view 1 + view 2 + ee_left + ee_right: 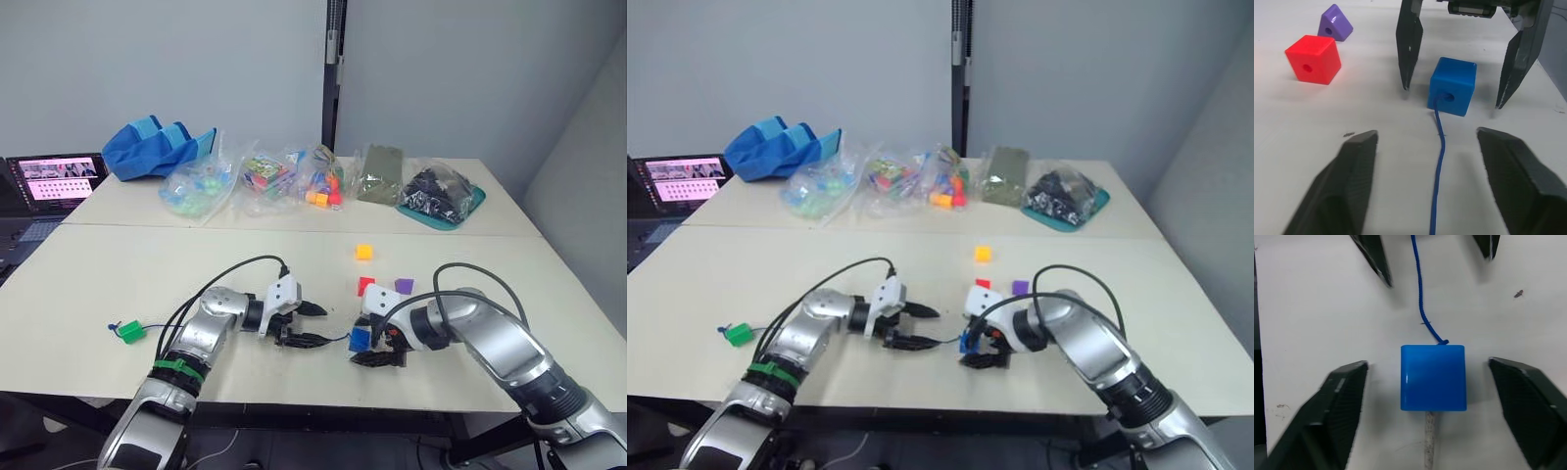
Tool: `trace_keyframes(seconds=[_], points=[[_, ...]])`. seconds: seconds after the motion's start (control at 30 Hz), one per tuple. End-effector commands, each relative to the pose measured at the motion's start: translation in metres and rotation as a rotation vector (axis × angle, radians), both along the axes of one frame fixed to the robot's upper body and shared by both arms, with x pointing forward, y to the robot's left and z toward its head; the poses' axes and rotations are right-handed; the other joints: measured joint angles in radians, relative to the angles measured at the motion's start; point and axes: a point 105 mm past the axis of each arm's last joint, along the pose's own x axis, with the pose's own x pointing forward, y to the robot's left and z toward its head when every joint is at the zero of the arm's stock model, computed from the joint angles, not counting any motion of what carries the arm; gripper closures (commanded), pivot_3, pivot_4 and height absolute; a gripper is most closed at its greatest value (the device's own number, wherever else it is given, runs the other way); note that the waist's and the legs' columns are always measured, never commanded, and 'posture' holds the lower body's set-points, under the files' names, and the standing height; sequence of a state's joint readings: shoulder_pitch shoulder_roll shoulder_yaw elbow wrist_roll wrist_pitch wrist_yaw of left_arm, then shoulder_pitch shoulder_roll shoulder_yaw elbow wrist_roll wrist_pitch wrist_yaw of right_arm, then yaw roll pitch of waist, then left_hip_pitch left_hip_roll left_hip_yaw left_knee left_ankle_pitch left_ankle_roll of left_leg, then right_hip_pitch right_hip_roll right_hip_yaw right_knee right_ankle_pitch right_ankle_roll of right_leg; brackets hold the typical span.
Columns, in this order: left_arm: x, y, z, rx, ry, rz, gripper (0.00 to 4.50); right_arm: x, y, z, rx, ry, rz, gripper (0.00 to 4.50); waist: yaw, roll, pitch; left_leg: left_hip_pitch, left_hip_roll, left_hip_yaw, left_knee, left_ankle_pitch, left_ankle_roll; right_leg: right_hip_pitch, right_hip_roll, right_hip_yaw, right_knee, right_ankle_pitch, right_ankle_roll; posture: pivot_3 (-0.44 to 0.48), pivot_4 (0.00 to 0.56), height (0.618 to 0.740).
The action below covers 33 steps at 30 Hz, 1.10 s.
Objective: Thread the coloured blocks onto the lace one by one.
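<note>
Both arms reach low over the front of the table [118, 264] and face each other: the left hand [312, 325] and the right hand [1435, 406] each have their 2 fingers spread wide and hold nothing. Between the right hand's fingers sits the blue block [1433, 377], untouched, with the dark-blue lace [1439, 176] entering its hole and the pale tip [1429, 440] poking out the far side. The red block [1313, 59] and purple block [1335, 22] lie near, the yellow block [363, 252] farther back, the green block [129, 331] well apart at the left.

Both arms reach inward low over the table, wrists facing each other. The left gripper [312, 326] points toward 3 o'clock, fingers spread; the right gripper [377, 343] points toward 9 o'clock, fingers likewise spread.
</note>
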<state>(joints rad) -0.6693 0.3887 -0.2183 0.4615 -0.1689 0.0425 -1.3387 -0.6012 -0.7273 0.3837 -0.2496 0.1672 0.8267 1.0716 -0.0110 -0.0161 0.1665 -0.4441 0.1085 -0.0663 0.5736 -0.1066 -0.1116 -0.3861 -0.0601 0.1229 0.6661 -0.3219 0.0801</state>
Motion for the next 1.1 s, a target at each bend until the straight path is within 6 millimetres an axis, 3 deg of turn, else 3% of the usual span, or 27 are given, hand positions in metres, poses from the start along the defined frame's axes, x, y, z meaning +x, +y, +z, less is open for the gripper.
trace_keyframes(seconds=[0.03,0.27,0.47,0.8,1.07,1.1], points=[[-0.005,-0.019,0.015,-0.052,-0.044,-0.081,0.07,0.001,-0.012,0.023,0.019,-0.043,-0.027,0.0,0.003,0.0,0.0,0.0,0.0,0.0,0.0,0.0,0.0,0.0,0.0,0.0,0.0,0.0,0.0,0.0,0.15,0.74],[-0.005,-0.051,0.012,-0.064,-0.082,-0.135,0.07,-0.01,-0.043,0.029,0.008,-0.036,-0.131,0.0,0.002,0.0,0.0,-0.001,0.0,0.0,0.001,0.0,0.0,0.0,0.0,0.0,-0.001,0.0,0.0,0.0,0.15,0.74],[0.0,-0.068,0.004,-0.033,-0.115,-0.171,0.07,-0.019,-0.053,0.024,0.006,-0.069,-0.209,0.0,-0.006,0.0,0.0,0.0,0.0,0.0,0.001,0.0,0.0,0.0,0.0,0.0,0.0,0.0,0.0,0.0,0.15,0.74],[-0.001,-0.067,-0.004,0.031,-0.106,-0.241,3.25,-0.025,-0.042,0.02,0.115,-0.143,-0.225,0.0,-0.004,0.0,0.0,-0.001,0.0,0.0,0.001,0.0,0.0,0.0,0.0,0.0,0.0,0.0,0.0,0.0,0.15,0.74],[0.0,-0.061,-0.007,0.051,-0.108,-0.238,3.3,-0.016,-0.037,0.0,0.099,-0.122,-0.215,0.0,-0.005,0.0,0.0,-0.001,0.0,0.0,0.001,0.0,0.0,0.0,0.0,0.0,0.0,0.0,0.0,0.0,0.15,0.74],[0.0,-0.061,-0.007,0.053,-0.11,-0.236,3.3,-0.015,-0.036,-0.002,0.1,-0.117,-0.212,0.25,-0.006,0.0,0.0,-0.001,0.0,0.0,0.001,0.0,0.0,0.0,0.0,0.0,0.0,0.0,0.0,0.0,0.15,0.74]])
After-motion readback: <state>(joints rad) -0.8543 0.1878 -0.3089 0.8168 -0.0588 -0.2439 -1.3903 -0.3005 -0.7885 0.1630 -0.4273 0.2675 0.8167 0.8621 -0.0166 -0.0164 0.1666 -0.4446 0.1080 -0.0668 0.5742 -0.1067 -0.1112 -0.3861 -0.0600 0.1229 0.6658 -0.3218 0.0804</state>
